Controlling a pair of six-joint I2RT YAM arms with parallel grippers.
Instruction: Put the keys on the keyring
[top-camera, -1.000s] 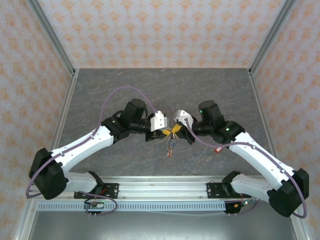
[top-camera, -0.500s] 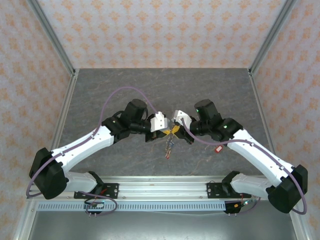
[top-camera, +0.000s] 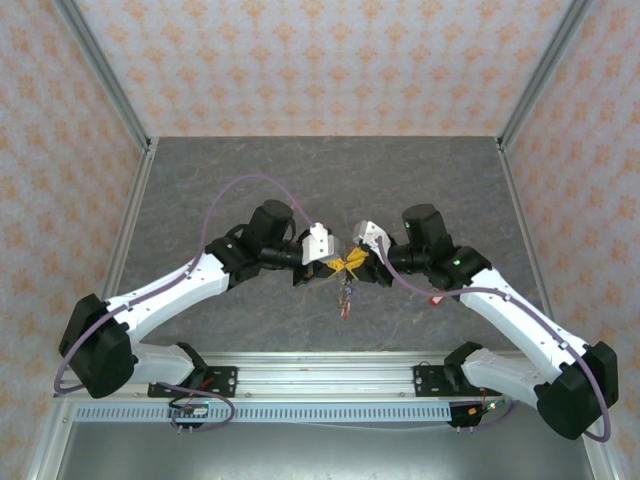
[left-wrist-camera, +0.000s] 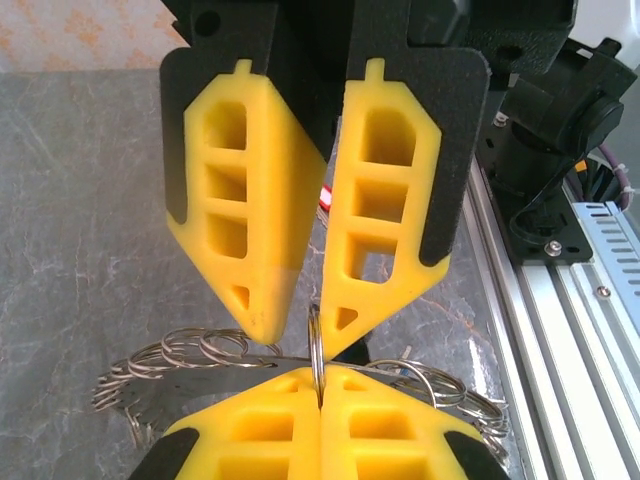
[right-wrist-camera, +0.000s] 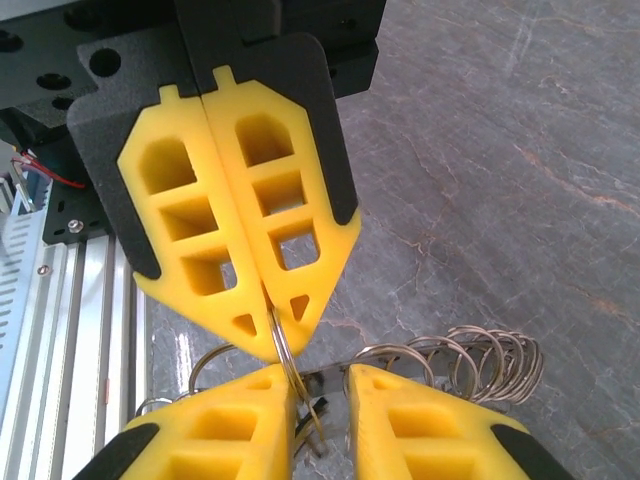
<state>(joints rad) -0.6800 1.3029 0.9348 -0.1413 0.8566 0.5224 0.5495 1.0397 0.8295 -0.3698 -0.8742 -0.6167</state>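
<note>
Keyring (left-wrist-camera: 175, 358): grey metal with a coil-like rim, lying crosswise right at the left gripper (left-wrist-camera: 320, 378) tips, coils sticking out either side. Left gripper is clamped tight on a thin wire loop (left-wrist-camera: 316, 335), seen edge-on. Right gripper (left-wrist-camera: 303, 322) is tip-to-tip with the left, jaws narrowly apart, loop in the gap. Top view adds the keys (top-camera: 345, 297), bunched just near-side of the left gripper tips. Coil detail comes from the wrist views.
</note>
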